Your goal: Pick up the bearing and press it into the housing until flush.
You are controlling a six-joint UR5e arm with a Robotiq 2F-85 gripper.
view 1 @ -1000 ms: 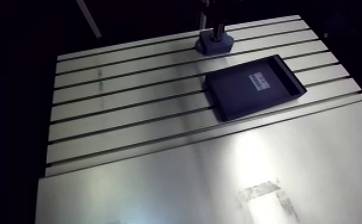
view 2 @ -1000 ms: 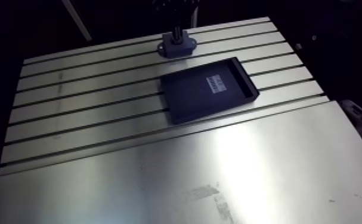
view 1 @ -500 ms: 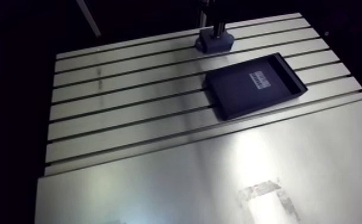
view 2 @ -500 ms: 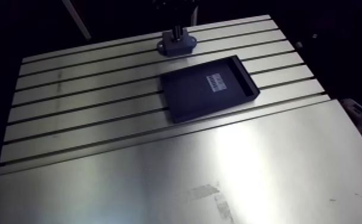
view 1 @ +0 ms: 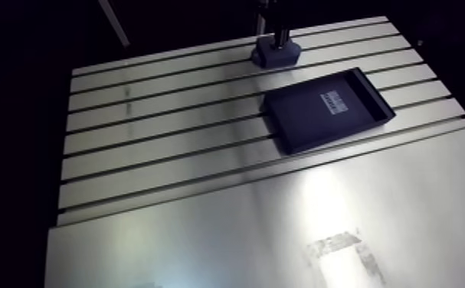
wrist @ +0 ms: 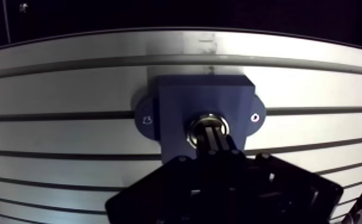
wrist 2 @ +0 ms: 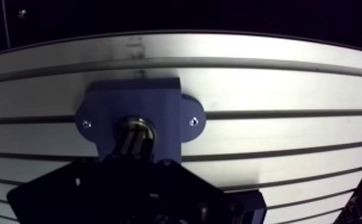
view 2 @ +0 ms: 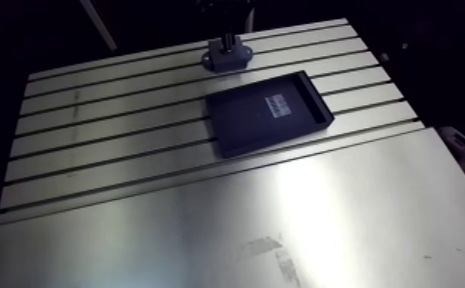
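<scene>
Gripper (wrist: pixel 214 138) down on the bearing (wrist: pixel 202 121), which sits in the housing (wrist: pixel 183 104)

In the wrist view the jaws are pressed together, their tips resting on the bright metal ring of the bearing in the round bore of the blue housing; whether the ring is flush with the face cannot be told. The housing lies flat on the slotted table (wrist: pixel 70 89) near its far edge, with a rounded ear on each side and a small screw (wrist 2: pixel 194 121) in each ear. In the arm view the wrist comes straight down onto the housing, and a shallow dark tray (view 1: pixel 304 126) with a pale label (view 1: pixel 335 102) inside lies nearby on the table, apart from the housing
</scene>
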